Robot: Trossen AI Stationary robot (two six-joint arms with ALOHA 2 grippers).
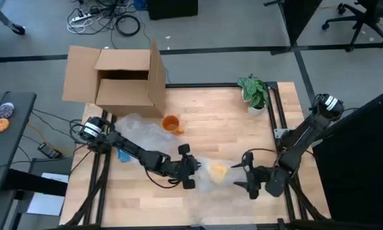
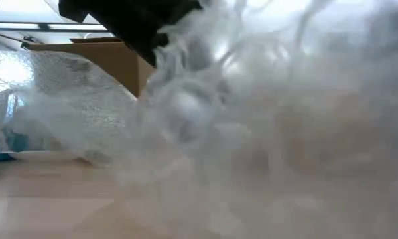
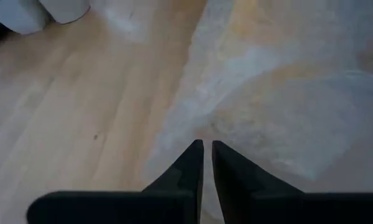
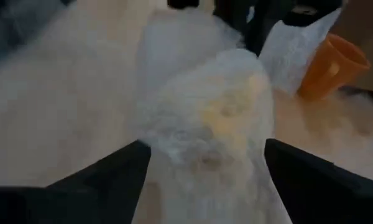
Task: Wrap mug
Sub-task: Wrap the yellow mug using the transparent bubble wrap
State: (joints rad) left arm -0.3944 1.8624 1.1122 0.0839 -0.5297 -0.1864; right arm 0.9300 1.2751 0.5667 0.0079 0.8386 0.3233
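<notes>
- Grey floor with loose cables lies beyond the far edge of the pale wooden tabletop [image 1: 210, 128], where an open brown cardboard box [image 1: 124, 80] sits at the far left corner and a small green potted plant [image 1: 254, 94] at the far right.
- Near the front edge, a yellow mug bundled in clear bubble wrap [image 1: 217, 171] lies between the two arms; a second sheet of bubble wrap [image 1: 137, 128] is spread at the left, with an uncovered orange mug [image 1: 171, 123] lying on its right edge.
- Left gripper [image 1: 187, 167] sits just left of the bundle, its fingers [image 3: 196, 163] pressed almost together; they seem to pinch the film's edge, though I cannot tell for sure.
- Right gripper [image 1: 246, 172] is just right of the bundle, its fingers [image 4: 121, 165] spread wide on either side of the wrapped mug, gripping nothing.
- Judging by this, the wrapping is partway: the yellow mug is covered, but the film looks loose.
- Next move likely calls for folding the free flap over and tucking it, holding the mug steady so it does not roll.
</notes>
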